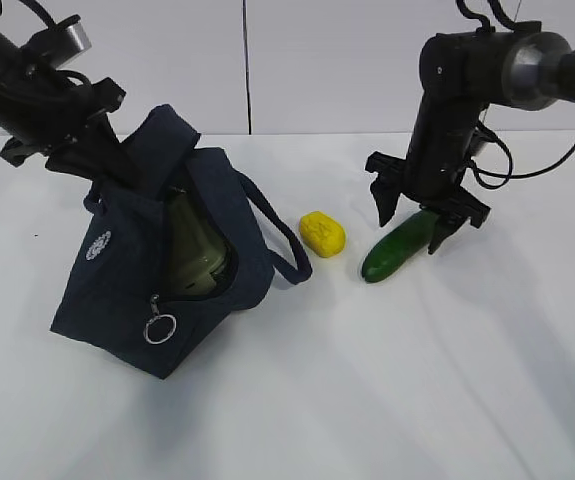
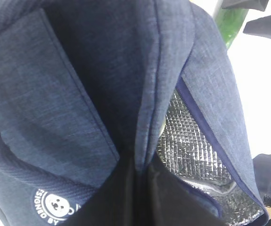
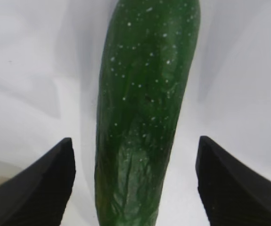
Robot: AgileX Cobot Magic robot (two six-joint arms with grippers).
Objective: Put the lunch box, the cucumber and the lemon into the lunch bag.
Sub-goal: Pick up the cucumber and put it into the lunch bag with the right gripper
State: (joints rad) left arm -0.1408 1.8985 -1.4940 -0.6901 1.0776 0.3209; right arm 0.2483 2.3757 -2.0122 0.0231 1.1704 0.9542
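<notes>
The navy lunch bag (image 1: 127, 290) stands at the left with its mouth open. My left gripper (image 1: 95, 158) is shut on the bag's top rim and holds it up. In the left wrist view the fabric (image 2: 78, 84) is pinched between the dark jaws, with the silver lining (image 2: 192, 146) beside them. The lunch box (image 1: 195, 250) sits inside the bag, its sage-green lid showing. The yellow lemon (image 1: 322, 234) lies on the table right of the bag. The dark green cucumber (image 1: 397, 248) (image 3: 144, 108) lies beside it. My right gripper (image 1: 410, 228) (image 3: 134, 141) is open, one finger on each side of the cucumber, not touching it.
One loop handle (image 1: 277, 235) of the bag hangs toward the lemon. A silver ring pull (image 1: 160, 328) dangles at the bag's front corner. The white table (image 1: 387, 380) spreads out in front and to the right. A white wall stands behind.
</notes>
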